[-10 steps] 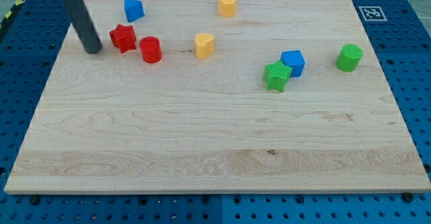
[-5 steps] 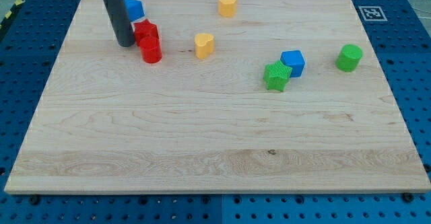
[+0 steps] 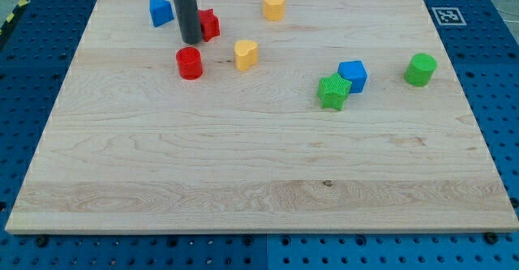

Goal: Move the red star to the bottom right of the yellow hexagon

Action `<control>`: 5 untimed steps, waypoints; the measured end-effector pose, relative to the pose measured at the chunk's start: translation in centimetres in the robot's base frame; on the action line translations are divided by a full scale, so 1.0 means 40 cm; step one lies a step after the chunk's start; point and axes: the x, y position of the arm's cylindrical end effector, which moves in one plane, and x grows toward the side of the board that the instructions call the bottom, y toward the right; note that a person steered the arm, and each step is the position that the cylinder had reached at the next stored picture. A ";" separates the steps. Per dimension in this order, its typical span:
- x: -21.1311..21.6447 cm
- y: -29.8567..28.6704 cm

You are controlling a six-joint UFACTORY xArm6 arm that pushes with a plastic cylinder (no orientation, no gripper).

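Note:
The red star [image 3: 209,24] lies near the view's top, left of centre, partly hidden by my rod. My tip [image 3: 192,40] touches its left side. The yellow hexagon [image 3: 274,5] stands at the view's top, to the right of the star and a little higher. A red cylinder [image 3: 189,62] sits just below my tip, apart from the star.
A blue block [image 3: 160,11] is left of the rod at the top. A yellow block [image 3: 246,54] lies right of the red cylinder. A green star [image 3: 332,91], a blue cube [image 3: 353,75] and a green cylinder [image 3: 420,69] sit at the right.
My tip has moved right and up across the board, pushing the red star right and upward past the red cylinder, which shifted slightly.

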 end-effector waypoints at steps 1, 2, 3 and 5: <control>-0.005 -0.075; -0.060 -0.073; -0.098 -0.008; -0.049 0.111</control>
